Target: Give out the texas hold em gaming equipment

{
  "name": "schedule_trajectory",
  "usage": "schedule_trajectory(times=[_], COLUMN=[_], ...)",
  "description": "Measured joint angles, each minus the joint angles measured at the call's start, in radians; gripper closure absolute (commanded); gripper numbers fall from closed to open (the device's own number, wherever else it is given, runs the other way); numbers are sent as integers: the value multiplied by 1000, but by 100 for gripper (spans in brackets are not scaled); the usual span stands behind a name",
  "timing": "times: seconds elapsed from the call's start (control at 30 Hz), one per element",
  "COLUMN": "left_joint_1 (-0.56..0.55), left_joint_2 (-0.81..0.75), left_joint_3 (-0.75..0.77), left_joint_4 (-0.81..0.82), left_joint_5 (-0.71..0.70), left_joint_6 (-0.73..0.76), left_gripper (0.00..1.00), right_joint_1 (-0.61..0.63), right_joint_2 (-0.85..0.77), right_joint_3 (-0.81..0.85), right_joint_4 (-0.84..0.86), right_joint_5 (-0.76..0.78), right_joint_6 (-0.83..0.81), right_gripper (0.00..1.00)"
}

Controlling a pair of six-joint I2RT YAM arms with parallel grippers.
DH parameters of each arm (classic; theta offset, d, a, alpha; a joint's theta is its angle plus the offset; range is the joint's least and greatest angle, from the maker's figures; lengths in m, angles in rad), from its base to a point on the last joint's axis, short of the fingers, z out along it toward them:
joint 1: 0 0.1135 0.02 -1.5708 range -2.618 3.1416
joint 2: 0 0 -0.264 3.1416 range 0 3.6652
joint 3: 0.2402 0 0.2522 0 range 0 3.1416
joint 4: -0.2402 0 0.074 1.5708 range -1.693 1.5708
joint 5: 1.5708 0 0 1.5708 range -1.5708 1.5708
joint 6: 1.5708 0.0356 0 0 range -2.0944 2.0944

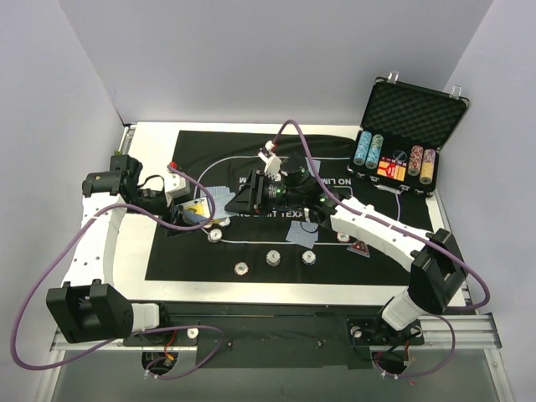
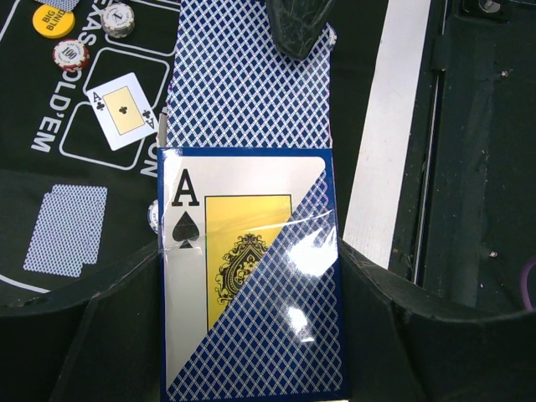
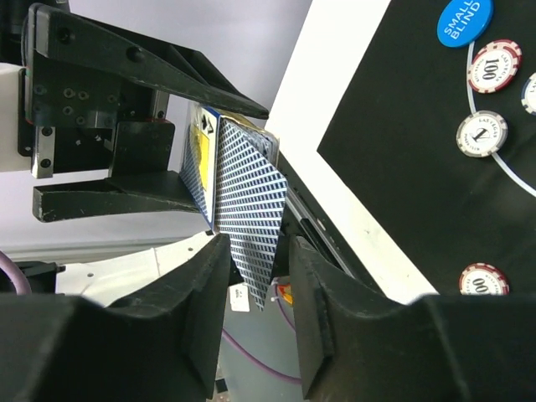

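**Dealing step.** The card pack (image 2: 251,276), with an ace of spades on its face, is clamped in the left gripper (image 2: 251,352) over the left part of the black mat (image 1: 193,260). One blue-backed card (image 2: 247,75) protrudes from the pack and is straddled by the right gripper (image 3: 260,276). The jaws flank the card closely, though a firm pinch cannot be confirmed. Next, a secure nip, a straight pull clear and placement on the mat are judged necessary. The mat is laid on a white table (image 1: 276,291), which is enclosed by plain grey panels (image 1: 251,59).
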Motion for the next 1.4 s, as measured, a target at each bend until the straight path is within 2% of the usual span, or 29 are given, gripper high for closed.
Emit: schedule_trajectory(times=[0.07, 0.13, 0.5, 0.77, 0.97, 1.2, 1.4], left_joint_1=[0, 0, 0, 0, 0, 0, 0], left_joint_2=[0, 0, 2, 2, 2, 2, 2], left_joint_3=[0, 0, 0, 0, 0, 0, -2], left_joint_4=[0, 0, 0, 0, 0, 0, 0], left_joint_5=[0, 1, -2, -1, 0, 1, 2], left_joint_6=[0, 1, 8, 11, 11, 11, 11], left_gripper=[100, 100, 100, 100, 100, 100, 100], right_joint_1=[0, 0, -13, -97, -153, -193, -134], right_joint_2=[0, 0, -19, -107, -143, -109, 144], right_joint_3=[0, 0, -2, -22, -2, 219, 465], right_joint_4=[-6, -12, -19, -37, -156, -525, -715], right_joint_5=[0, 1, 0, -9, -14, 232, 601], right_joint_6=[-4, -9, -2, -5, -87, -381, -578], right_gripper=[90, 100, 100, 100, 100, 100, 100])
